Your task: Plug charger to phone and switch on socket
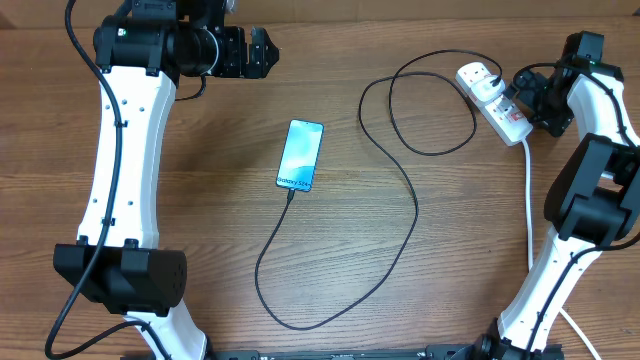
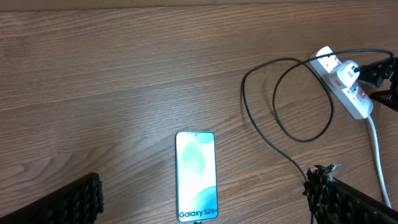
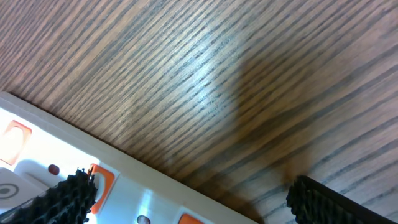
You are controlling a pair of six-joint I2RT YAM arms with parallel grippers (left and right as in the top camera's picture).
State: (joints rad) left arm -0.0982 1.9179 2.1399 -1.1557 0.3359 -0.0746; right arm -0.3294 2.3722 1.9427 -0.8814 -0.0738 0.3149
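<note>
The phone (image 1: pixel 300 155) lies flat mid-table with its light blue screen lit; it also shows in the left wrist view (image 2: pixel 196 177). The charger's thin black cable (image 1: pixel 400 250) runs from the phone's bottom edge, loops toward the front and curls back to a plug (image 1: pixel 480 78) seated in the white socket strip (image 1: pixel 500 112) at the far right. My right gripper (image 1: pixel 519 92) is open, right over the strip. In the right wrist view its fingers straddle the strip's edge (image 3: pixel 143 193), one finger beside an orange-red switch (image 3: pixel 101 178). My left gripper (image 1: pixel 262 50) is open and empty, raised at the back left, apart from the phone.
The strip's thick white lead (image 1: pixel 528 200) runs down the right side toward the front edge, past the right arm's base. The cable's loops (image 2: pixel 298 106) lie on the wood between phone and strip.
</note>
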